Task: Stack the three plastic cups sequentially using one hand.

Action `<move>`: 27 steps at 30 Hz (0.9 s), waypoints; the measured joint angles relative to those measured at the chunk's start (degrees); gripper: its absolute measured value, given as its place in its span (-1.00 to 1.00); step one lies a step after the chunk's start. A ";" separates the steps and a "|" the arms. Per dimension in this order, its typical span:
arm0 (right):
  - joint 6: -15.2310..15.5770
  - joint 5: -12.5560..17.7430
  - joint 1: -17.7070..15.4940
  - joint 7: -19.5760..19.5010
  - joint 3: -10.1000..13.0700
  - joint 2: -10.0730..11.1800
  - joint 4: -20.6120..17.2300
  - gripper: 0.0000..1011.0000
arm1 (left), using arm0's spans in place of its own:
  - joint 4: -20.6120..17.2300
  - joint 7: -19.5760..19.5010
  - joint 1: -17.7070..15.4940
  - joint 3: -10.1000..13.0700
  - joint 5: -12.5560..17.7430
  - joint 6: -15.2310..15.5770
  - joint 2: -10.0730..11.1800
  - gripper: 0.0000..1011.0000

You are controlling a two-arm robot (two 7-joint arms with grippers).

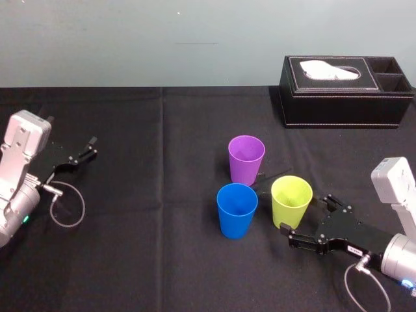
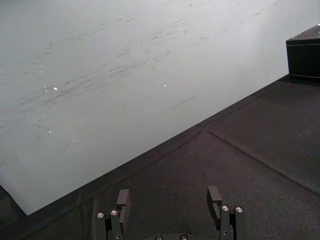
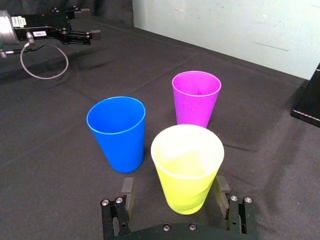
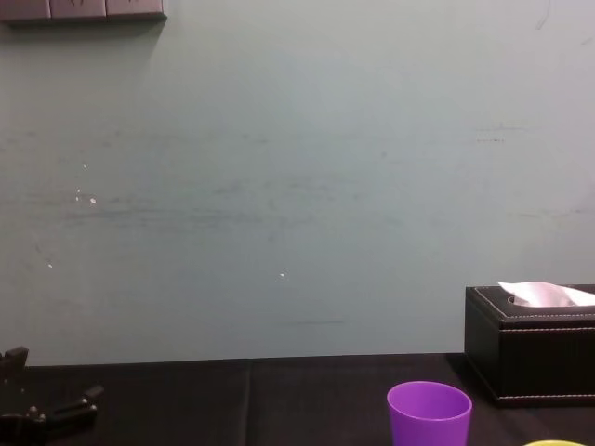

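Observation:
Three plastic cups stand upright and apart on the black cloth: a purple cup (image 1: 246,159) (image 3: 196,98) (image 4: 429,413) farthest back, a blue cup (image 1: 236,210) (image 3: 117,132) in front of it, and a yellow-green cup (image 1: 291,200) (image 3: 187,167) to the blue one's right. My right gripper (image 1: 307,214) (image 3: 174,185) is open, low at the table, with its fingers on either side of the yellow-green cup's lower half. One finger (image 3: 127,187) stands clearly off the cup. My left gripper (image 1: 88,148) (image 2: 168,200) rests open at the far left, holding nothing.
A black tissue box (image 1: 344,91) (image 4: 530,344) sits at the back right against the pale wall. A loose cable loop (image 1: 67,205) hangs by the left wrist. Bare black cloth (image 1: 156,195) lies between the left arm and the cups.

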 joint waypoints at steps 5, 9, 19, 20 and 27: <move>-0.14 -0.71 0.69 -0.03 -0.30 -0.56 0.43 0.98 | 0.00 0.00 0.00 0.00 0.00 0.00 0.00 1.00; -0.25 -1.27 1.11 -0.05 -0.40 -0.87 0.55 0.98 | 0.00 0.00 0.00 0.00 0.00 0.00 0.00 1.00; -0.26 -3.12 3.01 -0.30 -1.08 -2.24 2.03 0.98 | 0.00 0.00 0.00 0.00 0.00 0.00 0.00 1.00; -0.26 -3.26 3.20 -0.34 -1.15 -2.37 2.20 0.98 | 0.00 0.00 0.00 0.00 0.00 0.00 0.00 1.00; -0.59 -4.01 4.52 -0.46 -1.59 -3.80 3.59 0.98 | 0.00 0.00 0.00 0.00 0.00 0.00 0.00 1.00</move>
